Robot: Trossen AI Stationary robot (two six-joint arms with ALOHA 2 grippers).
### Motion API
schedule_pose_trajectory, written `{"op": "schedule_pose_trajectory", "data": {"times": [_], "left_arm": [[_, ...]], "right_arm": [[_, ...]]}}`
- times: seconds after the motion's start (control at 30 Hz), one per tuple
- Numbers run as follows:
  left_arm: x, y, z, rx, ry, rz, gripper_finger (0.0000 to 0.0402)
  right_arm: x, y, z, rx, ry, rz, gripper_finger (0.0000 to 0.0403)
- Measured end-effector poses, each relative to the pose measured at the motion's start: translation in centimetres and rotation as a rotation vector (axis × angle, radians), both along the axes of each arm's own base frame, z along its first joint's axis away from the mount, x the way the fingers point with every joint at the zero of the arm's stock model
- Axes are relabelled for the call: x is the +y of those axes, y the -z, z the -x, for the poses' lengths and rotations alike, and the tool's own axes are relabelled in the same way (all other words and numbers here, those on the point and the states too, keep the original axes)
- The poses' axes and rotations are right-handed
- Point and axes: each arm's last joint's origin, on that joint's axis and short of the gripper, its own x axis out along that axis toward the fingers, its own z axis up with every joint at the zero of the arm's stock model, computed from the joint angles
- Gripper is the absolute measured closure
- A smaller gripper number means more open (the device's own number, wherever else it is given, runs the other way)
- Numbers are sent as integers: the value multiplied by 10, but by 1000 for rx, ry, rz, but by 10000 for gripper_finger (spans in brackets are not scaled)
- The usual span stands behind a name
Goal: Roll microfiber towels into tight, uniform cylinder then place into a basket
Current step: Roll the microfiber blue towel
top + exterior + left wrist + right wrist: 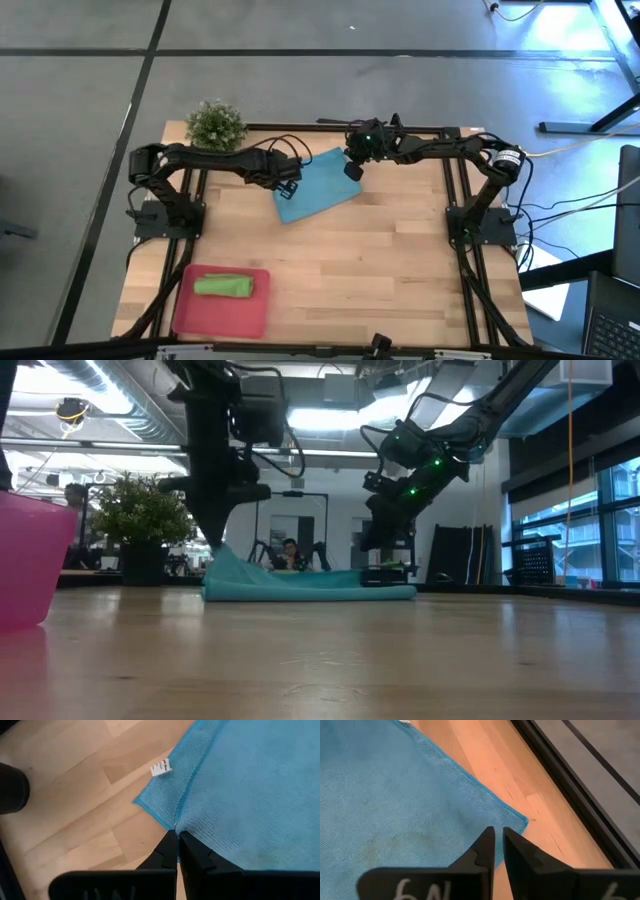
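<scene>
Green towel already rolled, sitting in red basket. Blue towel mostly flat on table, unrolled. Left gripper clamped on its edge; right gripper slightly parted above far corner.

Fine-looped matt blue cloth, smooth pale wood table, seemingly plastic red tray

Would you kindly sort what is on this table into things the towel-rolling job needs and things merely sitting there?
Part of the job:
- blue towel, spread flat, pinched at an edge by the left gripper
- right gripper, above the towel's far corner
- green towel, already rolled
- red basket, holding the green towel

Just sitting there:
- potted plant, at the table's far corner
</scene>
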Motion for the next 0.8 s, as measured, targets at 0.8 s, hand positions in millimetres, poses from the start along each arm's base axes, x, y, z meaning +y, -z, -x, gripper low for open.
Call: {"op": "schedule_pose_trajectory", "data": {"times": [0.8], "left_arm": [[20, 8, 4, 51, 71, 83, 377]], "right_arm": [[0, -1, 0, -8, 1, 1, 217]]}}
